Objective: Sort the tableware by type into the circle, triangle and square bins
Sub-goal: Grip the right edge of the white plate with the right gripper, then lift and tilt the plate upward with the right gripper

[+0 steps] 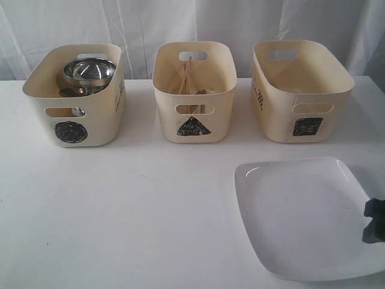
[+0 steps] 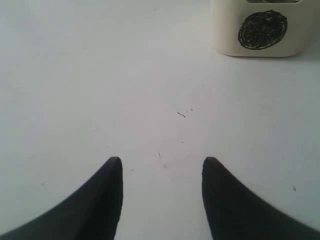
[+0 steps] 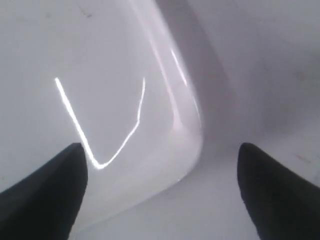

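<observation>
nearest, at the right, a large white square plate [image 1: 304, 217] lies flat on the white surface [image 1: 120, 211], outside every bin. the right claw [image 1: 376, 221] shows as a dark shape at the plate's right edge. its jaws stand wide open, one over the plate and one over the surface beyond the rim, and they hold nothing. the left claw [image 2: 163, 160] is out of the exterior view. its own camera shows it open and empty above bare surface, in front of the circle bin [image 1: 78, 99].

farther back, three cream bins stand in a row, apart from each other. the circle bin, on the left, holds a steel bowl [image 1: 90, 71] on top of other steel pieces that are hard to tell apart. the triangle bin [image 1: 194, 90], in the middle, holds wooden chopsticks [image 1: 186, 75] and darker pieces too small to name. the square bin [image 1: 301, 90], on the right, looks empty as far as its inside shows.

the task seems nearly done: only the plate is left, and it likely belongs in the square bin.

only the right wrist view shows the plate's rounded corner between the jaws. only the exterior view shows what is in the bins. no view shows whether a jaw touches the plate.
</observation>
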`<action>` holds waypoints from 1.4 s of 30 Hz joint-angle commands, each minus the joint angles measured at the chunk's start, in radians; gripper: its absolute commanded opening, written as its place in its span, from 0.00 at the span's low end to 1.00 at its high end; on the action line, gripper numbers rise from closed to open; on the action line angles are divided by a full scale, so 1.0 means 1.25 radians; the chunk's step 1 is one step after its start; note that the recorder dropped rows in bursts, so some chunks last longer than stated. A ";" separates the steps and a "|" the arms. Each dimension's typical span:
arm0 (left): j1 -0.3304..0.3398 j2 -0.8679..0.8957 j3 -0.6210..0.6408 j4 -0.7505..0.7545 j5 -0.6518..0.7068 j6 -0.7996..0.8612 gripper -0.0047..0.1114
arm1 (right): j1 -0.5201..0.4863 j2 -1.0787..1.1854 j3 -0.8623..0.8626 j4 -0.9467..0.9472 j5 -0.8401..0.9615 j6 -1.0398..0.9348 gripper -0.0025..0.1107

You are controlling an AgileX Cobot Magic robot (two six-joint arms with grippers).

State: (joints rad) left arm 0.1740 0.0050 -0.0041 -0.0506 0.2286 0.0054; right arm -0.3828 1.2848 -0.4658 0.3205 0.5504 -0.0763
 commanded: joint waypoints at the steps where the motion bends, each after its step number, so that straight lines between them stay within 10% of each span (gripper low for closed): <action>1: 0.001 -0.004 0.003 -0.001 0.002 0.002 0.50 | -0.021 0.019 0.038 0.091 -0.043 -0.093 0.70; 28: 0.001 -0.004 0.003 -0.001 0.002 0.002 0.50 | -0.021 0.158 0.048 0.422 -0.099 -0.426 0.62; 42: 0.001 -0.004 0.003 -0.001 0.002 0.002 0.50 | -0.021 0.158 0.048 0.434 -0.080 -0.469 0.02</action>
State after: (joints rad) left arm 0.1740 0.0050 -0.0041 -0.0506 0.2286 0.0054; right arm -0.4072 1.4856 -0.4122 0.9034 0.4402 -0.6177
